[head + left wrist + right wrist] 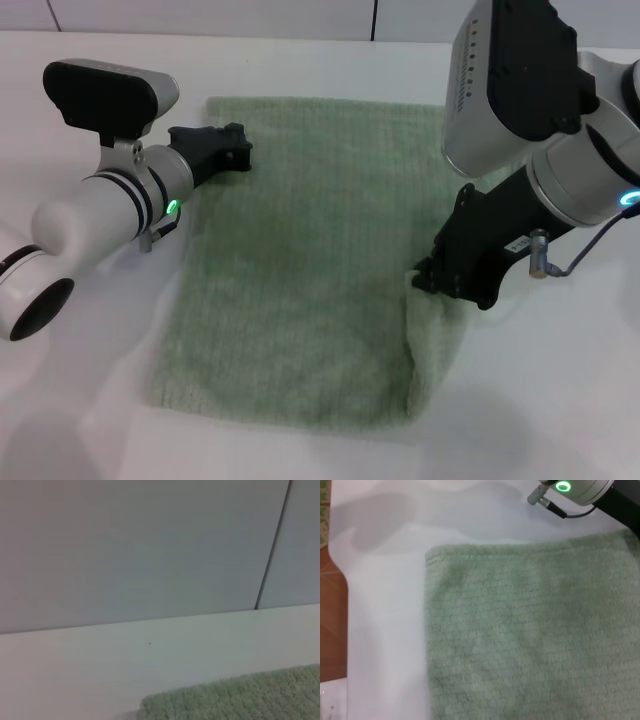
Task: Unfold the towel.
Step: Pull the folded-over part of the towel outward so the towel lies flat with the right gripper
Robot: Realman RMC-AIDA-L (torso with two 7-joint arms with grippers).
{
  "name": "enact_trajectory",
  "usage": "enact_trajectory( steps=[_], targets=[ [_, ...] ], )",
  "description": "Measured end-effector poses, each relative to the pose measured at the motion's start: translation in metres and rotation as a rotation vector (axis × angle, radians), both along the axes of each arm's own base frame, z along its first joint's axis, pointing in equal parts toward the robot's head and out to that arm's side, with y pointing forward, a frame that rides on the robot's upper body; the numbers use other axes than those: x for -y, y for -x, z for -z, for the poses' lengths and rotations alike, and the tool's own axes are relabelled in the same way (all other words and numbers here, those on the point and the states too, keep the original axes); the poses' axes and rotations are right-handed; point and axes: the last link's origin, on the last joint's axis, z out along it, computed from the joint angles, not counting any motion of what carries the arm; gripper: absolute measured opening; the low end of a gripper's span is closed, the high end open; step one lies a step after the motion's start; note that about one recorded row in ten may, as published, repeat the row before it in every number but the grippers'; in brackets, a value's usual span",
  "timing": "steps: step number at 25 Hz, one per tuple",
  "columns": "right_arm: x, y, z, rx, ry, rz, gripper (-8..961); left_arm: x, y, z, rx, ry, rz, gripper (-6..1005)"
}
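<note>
Nearest to me, my left forearm reaches over the white counter (560, 400), and its hand (236, 146) rests at the far left edge of the towel (300, 260); whether those fingers are parted or clenched on the hem I cannot tell. The towel lies flat in front of me with its long axis running away from me, and its near right corner is bunched up into a raised fold. My right hand (428, 277) sits right at that fold on the right edge, seemingly pinching the cloth, so I judge the coming move must carry it outward to my right.
</note>
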Motion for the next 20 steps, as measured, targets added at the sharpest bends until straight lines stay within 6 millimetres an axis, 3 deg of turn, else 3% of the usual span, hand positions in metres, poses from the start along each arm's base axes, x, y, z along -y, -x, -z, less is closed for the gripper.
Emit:
enact_trajectory(
  steps=[11,20],
  targets=[
    [0.002,-0.004,0.002,0.073,0.003,0.021,32,0.002,0.003,0.001,-0.008,0.006,-0.008,32],
    [0.015,-0.016,0.017,0.168,0.049,0.065,32,0.001,0.002,0.001,-0.003,0.003,-0.008,34]
  ],
)
